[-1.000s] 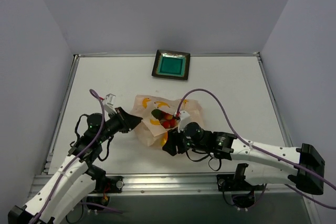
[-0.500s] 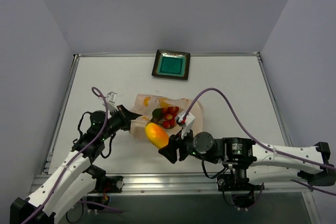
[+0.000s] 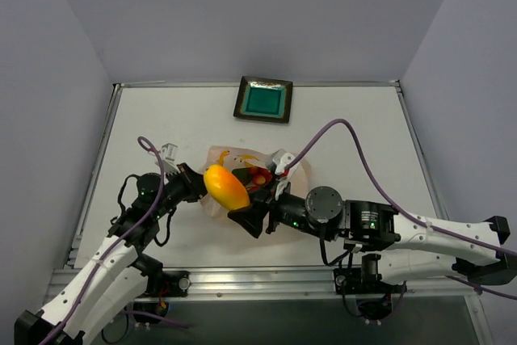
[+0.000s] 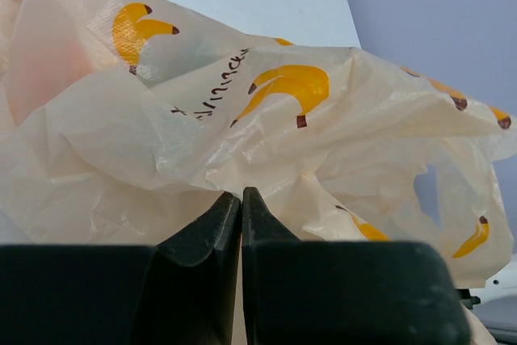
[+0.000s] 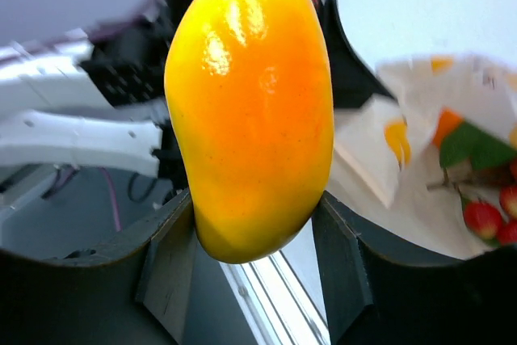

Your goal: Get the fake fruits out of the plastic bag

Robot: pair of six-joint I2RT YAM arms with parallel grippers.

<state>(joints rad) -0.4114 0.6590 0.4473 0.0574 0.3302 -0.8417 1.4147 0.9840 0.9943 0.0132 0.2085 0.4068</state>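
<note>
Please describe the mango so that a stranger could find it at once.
On the table, find the pale bag. Over its left edge the right gripper holds the mango: smooth, oval, yellow-orange, unlike the small red grapes in the bag.

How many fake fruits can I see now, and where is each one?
2. The mango is clamped between the right fingers, out of the plastic bag; the grape cluster lies in the bag's mouth. Another may be hidden inside.
</note>
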